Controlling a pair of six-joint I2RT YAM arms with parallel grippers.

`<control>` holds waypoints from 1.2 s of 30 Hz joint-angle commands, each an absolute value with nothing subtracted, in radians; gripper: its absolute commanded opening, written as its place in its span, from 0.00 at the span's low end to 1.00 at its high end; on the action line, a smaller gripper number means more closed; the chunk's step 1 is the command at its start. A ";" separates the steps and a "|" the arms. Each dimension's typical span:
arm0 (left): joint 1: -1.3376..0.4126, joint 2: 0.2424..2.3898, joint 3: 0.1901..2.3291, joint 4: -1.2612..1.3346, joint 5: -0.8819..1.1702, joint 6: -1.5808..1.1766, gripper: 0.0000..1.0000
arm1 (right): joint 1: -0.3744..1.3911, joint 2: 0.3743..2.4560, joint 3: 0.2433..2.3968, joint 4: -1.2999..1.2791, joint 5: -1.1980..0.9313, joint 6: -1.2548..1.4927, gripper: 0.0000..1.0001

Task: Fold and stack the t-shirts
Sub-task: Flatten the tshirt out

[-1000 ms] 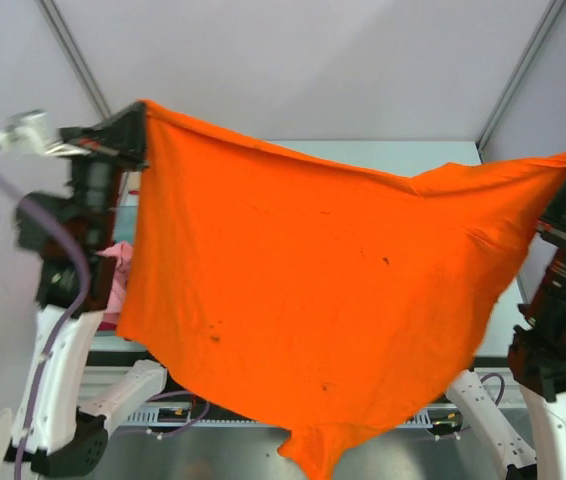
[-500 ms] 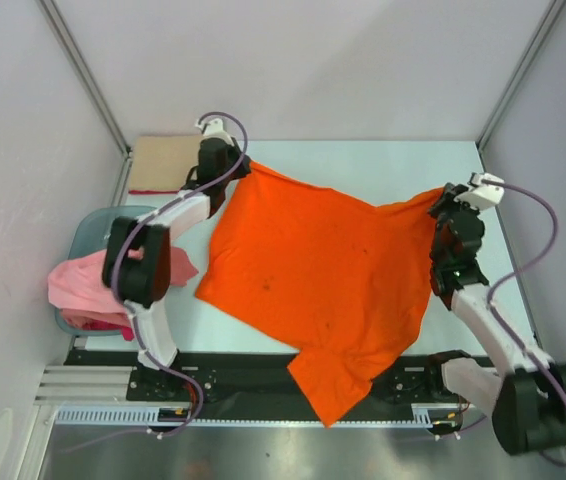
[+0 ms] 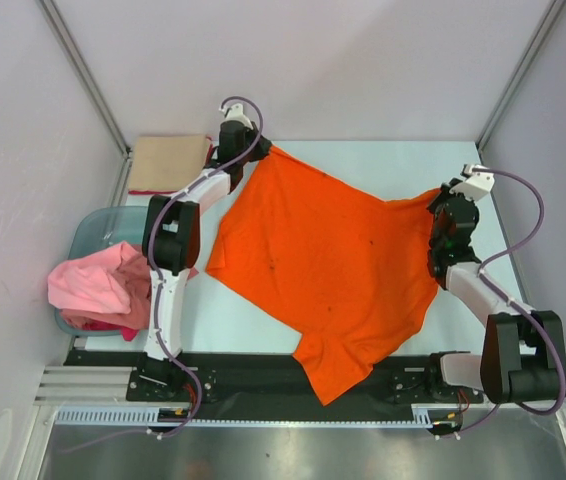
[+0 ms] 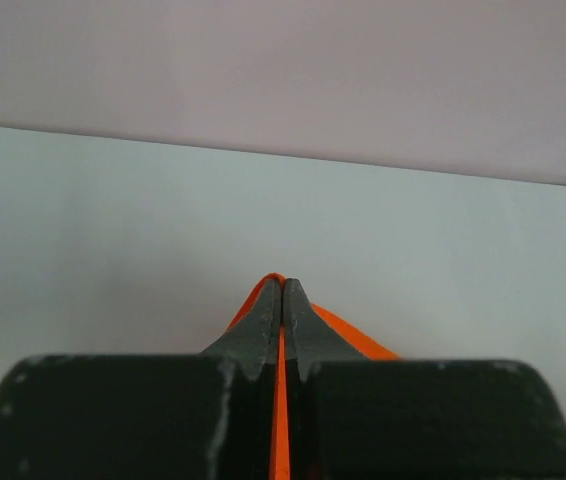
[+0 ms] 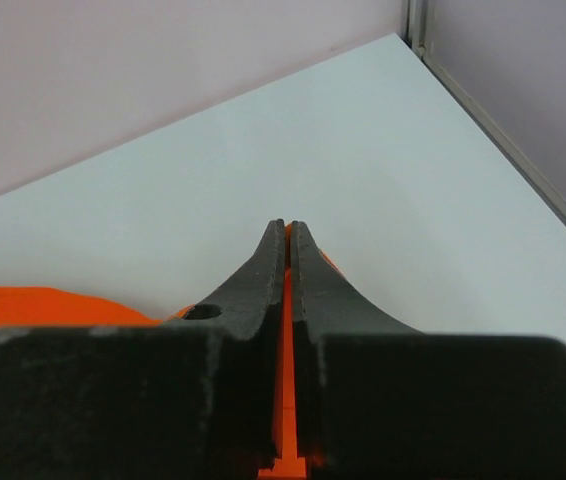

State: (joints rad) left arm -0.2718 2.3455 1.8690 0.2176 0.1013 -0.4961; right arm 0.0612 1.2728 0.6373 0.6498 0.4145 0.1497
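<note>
Jaws of left gripper (image 4: pixel 281 290), right gripper (image 5: pixel 288 232) pinch bright orange cloth t-shirt (image 3: pixel 323 260); lifted before, now flat between them: folding can start.

The pale table (image 3: pixel 393 165) carries an orange t-shirt (image 3: pixel 323 260) spread flat across its middle, one sleeve reaching over the 6 o'clock edge. A folded tan t-shirt (image 3: pixel 168 163) lies at 11 o'clock.

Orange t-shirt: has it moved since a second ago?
Yes. The orange t-shirt has dropped from hanging up near the camera to lying spread on the table, its far-left corner now beside the folded tan shirt.
</note>
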 commanded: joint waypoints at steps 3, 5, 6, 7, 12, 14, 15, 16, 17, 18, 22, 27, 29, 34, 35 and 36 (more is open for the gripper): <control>-0.261 2.306 1.867 0.172 0.078 -0.468 0.00 | 0.058 1.140 0.689 0.488 0.439 0.241 0.00; -0.252 2.281 1.832 0.149 0.072 -0.477 0.00 | 0.058 1.072 0.681 0.387 0.419 0.300 0.00; -0.249 2.272 1.800 0.149 0.074 -0.482 0.00 | 0.061 1.053 0.675 0.361 0.387 0.314 0.00; -0.242 2.263 1.787 0.147 0.075 -0.480 0.00 | 0.061 1.007 0.657 0.339 0.371 0.327 0.00; -0.222 2.204 1.706 0.140 0.069 -0.498 0.00 | 0.083 0.925 0.604 0.239 0.356 0.338 0.00; -0.213 2.172 1.691 0.146 0.074 -0.509 0.00 | 0.084 0.916 0.610 0.213 0.367 0.337 0.00; -0.210 2.161 1.683 0.146 0.072 -0.517 0.00 | 0.083 0.916 0.615 0.210 0.370 0.339 0.00; -0.209 2.145 1.674 0.146 0.071 -0.517 0.00 | 0.083 0.916 0.623 0.209 0.368 0.339 0.00; -0.209 2.131 1.667 0.146 0.068 -0.517 0.00 | 0.083 0.917 0.640 0.216 0.367 0.336 0.00; -0.209 2.090 1.660 0.146 0.064 -0.515 0.00 | 0.083 0.922 0.649 0.219 0.361 0.337 0.00; -0.209 1.979 1.637 0.127 0.037 -0.494 0.00 | 0.083 0.951 0.733 0.213 0.362 0.331 0.00; -0.209 1.861 1.701 0.069 0.029 -0.462 0.00 | 0.075 1.011 0.837 0.279 0.367 0.307 0.00; -0.209 1.830 1.744 0.038 0.031 -0.454 0.00 | 0.061 1.080 0.938 0.307 0.367 0.302 0.00; -0.206 1.828 1.930 0.028 0.002 -0.443 0.00 | 0.008 1.254 1.167 0.428 0.265 0.318 0.00; -0.201 1.850 1.990 0.008 -0.027 -0.442 0.00 | 0.008 1.323 1.272 0.439 0.262 0.307 0.00; -0.196 1.902 2.061 -0.027 -0.029 -0.449 0.00 | 0.008 1.351 1.319 0.446 0.249 0.296 0.00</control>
